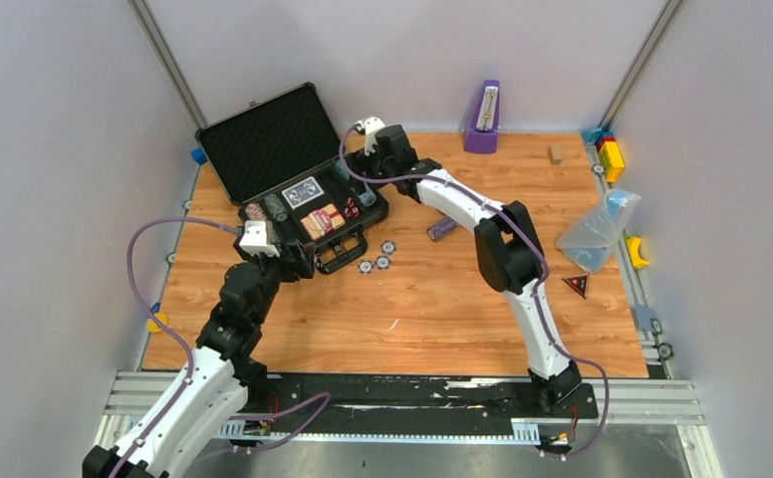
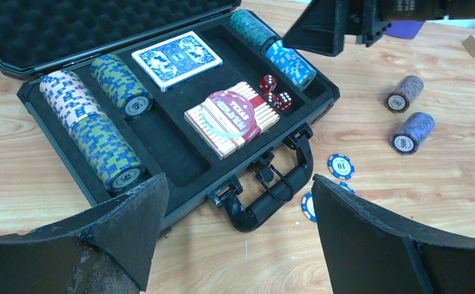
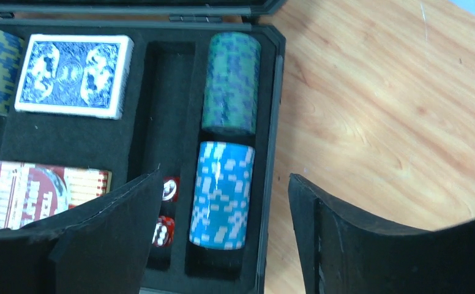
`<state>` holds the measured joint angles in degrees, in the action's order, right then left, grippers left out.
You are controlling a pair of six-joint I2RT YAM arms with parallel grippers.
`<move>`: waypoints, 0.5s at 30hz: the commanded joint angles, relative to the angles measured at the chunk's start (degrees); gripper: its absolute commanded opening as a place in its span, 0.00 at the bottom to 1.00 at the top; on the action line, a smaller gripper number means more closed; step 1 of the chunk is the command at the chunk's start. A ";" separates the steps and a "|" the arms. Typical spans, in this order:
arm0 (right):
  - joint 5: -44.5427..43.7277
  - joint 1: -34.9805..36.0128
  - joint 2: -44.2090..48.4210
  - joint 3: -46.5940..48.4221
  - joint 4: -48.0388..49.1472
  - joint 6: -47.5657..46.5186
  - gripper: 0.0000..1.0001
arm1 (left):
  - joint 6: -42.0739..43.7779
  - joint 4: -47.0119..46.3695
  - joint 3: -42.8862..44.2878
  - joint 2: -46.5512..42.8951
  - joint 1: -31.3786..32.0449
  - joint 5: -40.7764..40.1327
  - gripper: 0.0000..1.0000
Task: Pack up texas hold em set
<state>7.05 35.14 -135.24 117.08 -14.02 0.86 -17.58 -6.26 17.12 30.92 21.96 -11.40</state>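
While the briefcase (image 1: 263, 139) lies open at the far left of the table (image 1: 462, 319), both grippers hover at its tray.

1. Case: the lid stands raised on the far side. The black handle (image 2: 272, 190) faces the near side.
2. Contents, left to right:
   - Leftmost channel: a pink-and-white chip roll (image 2: 70, 95) at the far end, with a blue-and-yellow chip roll (image 2: 106, 153) just nearer.
   - Next channel: a blue-and-green chip roll (image 2: 122, 86) at the far end.
   - Centre: a blue card deck (image 2: 177, 60) on the far side. A red card deck (image 2: 223, 131) lies nearer, with a round button (image 2: 235, 113) resting on it.
   - Narrow slot: red dice (image 2: 276, 93) beside the red card deck.
   - Rightmost channel: a green chip roll (image 3: 231, 82) far and a light blue chip roll (image 3: 221, 202) near.
3. Outside the case: two purple chip rolls (image 2: 412, 131) lie on the table to the right of the case. Loose chips (image 2: 341, 165) lie just beside the handle.
4. Left gripper (image 2: 238, 184): it hangs at the near edge of the case, to the left of the handle. Its jaws are spread wide and it is released, grasping nothing.
5. Right gripper (image 3: 226, 180): it hangs over the rightmost channel. Its fingers (image 3: 100, 239) are apart on either side of the light blue chip roll, with a gap on each side, so it is released.
6. A purple metronome (image 1: 482, 118) stands at the far edge of the table, well apart from the case.
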 commanded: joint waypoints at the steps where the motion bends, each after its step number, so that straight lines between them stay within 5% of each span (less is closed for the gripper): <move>1: -5.84 -0.13 10.13 -6.31 2.28 4.61 0.76 | 0.75 -2.41 0.58 0.33 -0.07 0.33 0.94; 7: -19.37 -1.22 24.87 -24.30 -3.66 22.86 0.77 | 0.24 -2.55 0.59 0.64 -0.07 0.99 0.94; 9: -22.49 -1.66 28.16 -27.87 -8.58 29.64 0.82 | 0.07 -2.52 0.73 0.86 -0.07 1.23 0.95; 11: -25.54 -2.03 30.60 -30.95 -12.45 35.00 0.99 | -0.03 -2.46 0.80 0.96 -0.05 1.40 0.95; 15: -26.05 -5.19 33.97 -36.57 -16.92 46.07 1.00 | -0.16 -2.11 1.12 0.86 -0.07 1.91 0.95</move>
<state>-14.44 32.56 -104.29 85.30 -24.08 31.16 -17.65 -6.24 17.12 31.92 21.96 -10.37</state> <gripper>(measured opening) 0.995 0.945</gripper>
